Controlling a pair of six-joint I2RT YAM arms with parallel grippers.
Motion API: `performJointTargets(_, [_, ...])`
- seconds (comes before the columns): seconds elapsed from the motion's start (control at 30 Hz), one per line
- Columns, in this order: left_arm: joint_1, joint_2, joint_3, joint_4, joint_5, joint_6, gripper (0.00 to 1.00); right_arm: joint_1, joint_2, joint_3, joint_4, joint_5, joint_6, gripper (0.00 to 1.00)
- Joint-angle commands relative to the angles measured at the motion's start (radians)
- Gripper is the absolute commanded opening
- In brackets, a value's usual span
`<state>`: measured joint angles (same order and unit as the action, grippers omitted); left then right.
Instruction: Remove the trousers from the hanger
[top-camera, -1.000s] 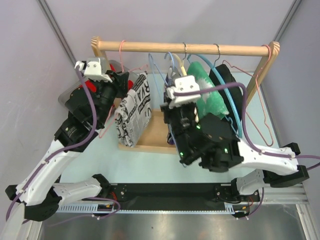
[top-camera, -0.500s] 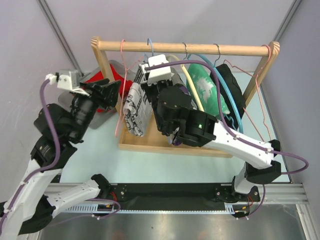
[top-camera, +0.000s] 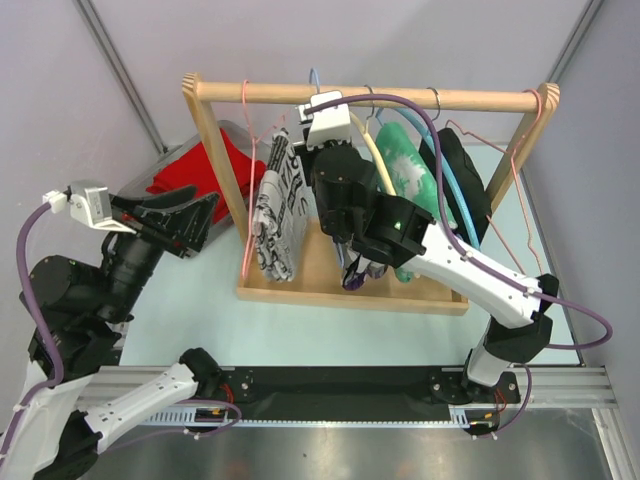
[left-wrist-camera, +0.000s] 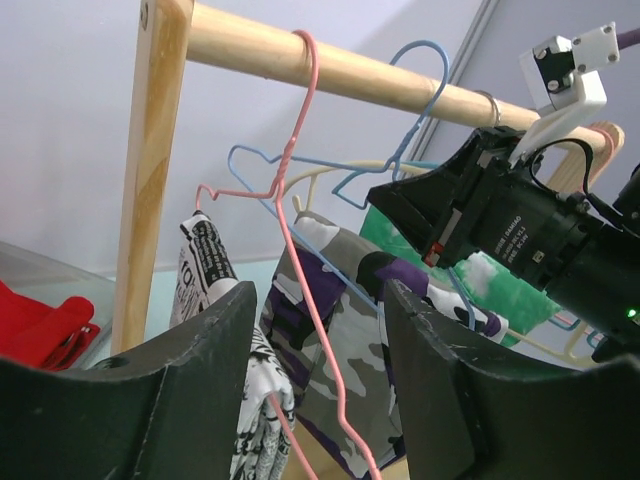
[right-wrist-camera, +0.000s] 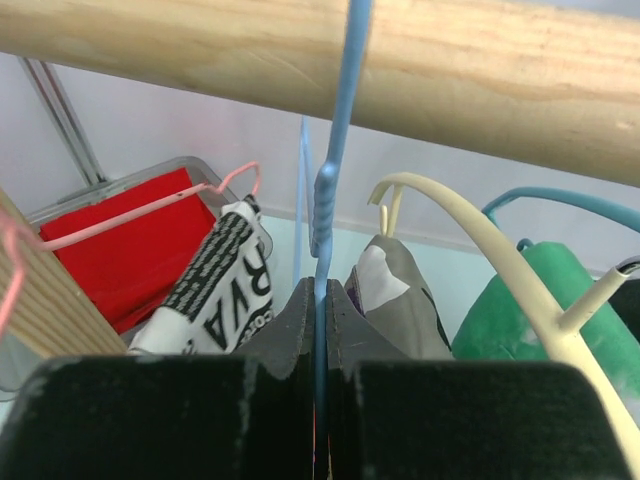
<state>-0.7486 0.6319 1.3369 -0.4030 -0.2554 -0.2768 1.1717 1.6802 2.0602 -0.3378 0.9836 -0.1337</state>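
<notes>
Purple camouflage trousers (left-wrist-camera: 345, 330) hang on a blue wire hanger (right-wrist-camera: 330, 180) whose hook sits over the wooden rod (top-camera: 440, 98). My right gripper (right-wrist-camera: 321, 290) is shut on the hanger's neck just under the rod; from above it (top-camera: 312, 140) is at the rod's left part. A black-and-white print garment (top-camera: 278, 215) hangs on a pink hanger (left-wrist-camera: 300, 130) to the left of the trousers. My left gripper (left-wrist-camera: 318, 300) is open and holds nothing. It (top-camera: 205, 222) stands left of the rack, apart from the clothes.
A red cloth (top-camera: 195, 170) lies in a grey tray (top-camera: 225, 130) behind the rack's left post. A cream hanger (right-wrist-camera: 480, 230), a green garment (top-camera: 405, 170) and a black one (top-camera: 455, 170) hang further right. The rack's wooden base (top-camera: 320, 270) stands on the table.
My left gripper has opened and pulled back to the left, away from the print garment. The right arm has carried the blue hanger back and down to the rod.
</notes>
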Motion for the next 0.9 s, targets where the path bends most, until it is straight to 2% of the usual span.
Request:
performJointTargets(0.0, [0.003,-0.005,-0.008,-0.026,0.021,-0.013,0.59,-0.012,-0.023,-0.011,-0.049,-0.02,0.095,0.0])
performJointTargets(0.23, [0.003,0.003,-0.021,-0.026,0.034,-0.018,0.6,-0.01,-0.043,-0.038,-0.155,-0.019,0.198,0.01])
performJointTargets(0.27, [0.003,0.005,-0.021,-0.028,0.036,-0.019,0.61,-0.007,-0.056,-0.051,-0.162,-0.017,0.209,0.06])
performJointTargets(0.43, [0.003,0.008,-0.033,-0.028,0.039,-0.021,0.61,0.022,-0.097,-0.075,-0.204,-0.013,0.253,0.19])
performJointTargets(0.47, [0.003,0.005,-0.035,-0.028,0.038,-0.021,0.61,0.026,-0.102,-0.072,-0.214,-0.011,0.259,0.26])
performJointTargets(0.67, [0.003,0.005,-0.041,-0.036,0.038,-0.021,0.62,0.087,-0.14,-0.058,-0.306,0.006,0.31,0.45])
performJointTargets(0.87, [0.003,0.002,-0.038,-0.04,0.064,-0.025,0.62,0.158,-0.18,-0.048,-0.346,0.046,0.33,0.56])
